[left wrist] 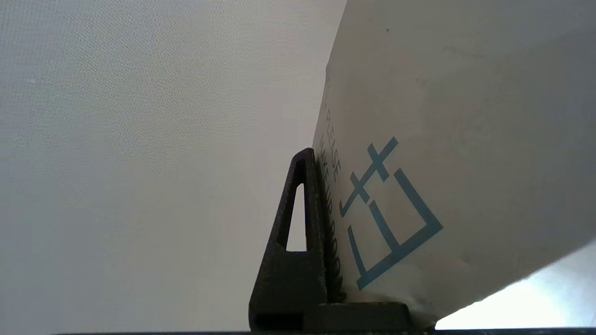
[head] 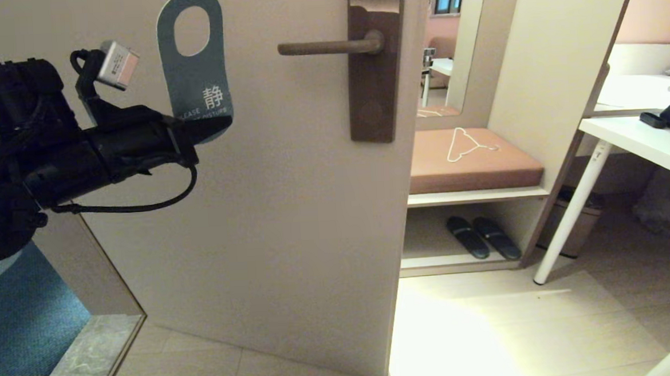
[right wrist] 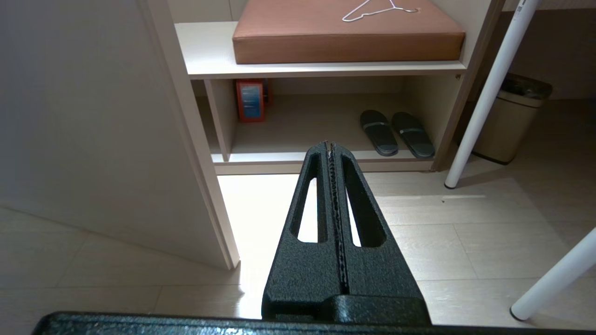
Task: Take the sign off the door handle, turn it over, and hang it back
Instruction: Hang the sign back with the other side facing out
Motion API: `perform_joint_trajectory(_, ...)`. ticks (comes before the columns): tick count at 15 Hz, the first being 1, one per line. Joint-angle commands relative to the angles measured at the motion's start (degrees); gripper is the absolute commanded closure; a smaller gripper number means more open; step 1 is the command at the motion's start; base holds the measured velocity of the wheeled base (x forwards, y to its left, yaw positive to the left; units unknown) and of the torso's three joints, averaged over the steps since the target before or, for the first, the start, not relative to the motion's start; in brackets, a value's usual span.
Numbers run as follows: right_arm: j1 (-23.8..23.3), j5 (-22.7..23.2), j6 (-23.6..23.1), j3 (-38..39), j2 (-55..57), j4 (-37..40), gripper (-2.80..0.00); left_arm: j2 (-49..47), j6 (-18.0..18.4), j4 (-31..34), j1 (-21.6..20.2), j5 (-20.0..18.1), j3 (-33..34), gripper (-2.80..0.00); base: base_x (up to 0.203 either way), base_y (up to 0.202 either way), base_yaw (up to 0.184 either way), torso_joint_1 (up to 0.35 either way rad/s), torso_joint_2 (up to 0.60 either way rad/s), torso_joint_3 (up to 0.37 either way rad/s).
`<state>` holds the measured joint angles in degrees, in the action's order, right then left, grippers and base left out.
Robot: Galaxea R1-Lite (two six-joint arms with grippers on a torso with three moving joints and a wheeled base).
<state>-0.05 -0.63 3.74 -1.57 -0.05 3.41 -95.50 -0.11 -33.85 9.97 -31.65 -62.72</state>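
My left gripper (head: 208, 128) holds the sign (head: 196, 69) up in front of the door (head: 291, 224), well to the left of the door handle (head: 327, 47). To the handle's right and lower sits a bench (head: 471, 169) with a hanger (head: 467, 144) on it. Slippers (head: 481, 236) lie under that bench.

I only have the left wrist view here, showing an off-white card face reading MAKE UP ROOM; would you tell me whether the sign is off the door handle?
Observer: Yes. In the head view the sign is held by the left gripper, clear of the door handle.
Operator: Which face shows from the head camera?
Observer: The slate blue DO NOT DISTURB side.
Operator: And where is the right gripper?
Observer: The right gripper is shut, holds nothing, and points toward the slippers under the bench.
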Motion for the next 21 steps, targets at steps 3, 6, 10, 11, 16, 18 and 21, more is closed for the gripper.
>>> perform_joint_trajectory(3, 0.0, 0.0, 0.0, 0.0, 0.0, 0.0, 0.0, -1.3, 0.4, 3.5, 3.0, 4.6, -3.4, 0.0, 0.0, 0.0, 0.0, 0.0, 0.0, 0.0)
perform_joint_trajectory(6, 0.0, 0.0, 0.0, 0.0, 0.0, 0.0, 0.0, -2.3, 2.0, 5.5, 4.1, 6.5, -5.3, 0.0, 0.0, 0.0, 0.0, 0.0, 0.0, 0.0)
perform_joint_trajectory(10, 0.0, 0.0, 0.0, 0.0, 0.0, 0.0, 0.0, -4.0, 2.6, 8.7, 4.9, 8.3, -9.4, 0.0, 0.0, 0.0, 0.0, 0.0, 0.0, 0.0)
perform_joint_trajectory(11, 0.0, 0.0, 0.0, 0.0, 0.1, 0.0, 0.0, -4.4, 2.7, 9.3, 5.0, 8.4, -10.2, 0.0, 0.0, 0.0, 0.0, 0.0, 0.0, 0.0)
perform_joint_trajectory(16, 0.0, 0.0, 0.0, 0.0, 0.0, 0.0, 0.0, -6.0, 3.8, 10.7, 6.8, 10.5, -11.7, 0.0, 0.0, 0.0, 0.0, 0.0, 0.0, 0.0)
perform_joint_trajectory(18, 0.0, 0.0, 0.0, 0.1, 0.0, 0.0, 0.0, -7.0, 3.8, 10.8, 7.7, 11.4, -12.7, 0.0, 0.0, 0.0, 0.0, 0.0, 0.0, 0.0)
perform_joint_trajectory(21, 0.0, 0.0, 0.0, 0.0, 0.1, 0.0, 0.0, -8.6, 3.8, 11.7, 8.1, 11.7, -15.1, 0.0, 0.0, 0.0, 0.0, 0.0, 0.0, 0.0)
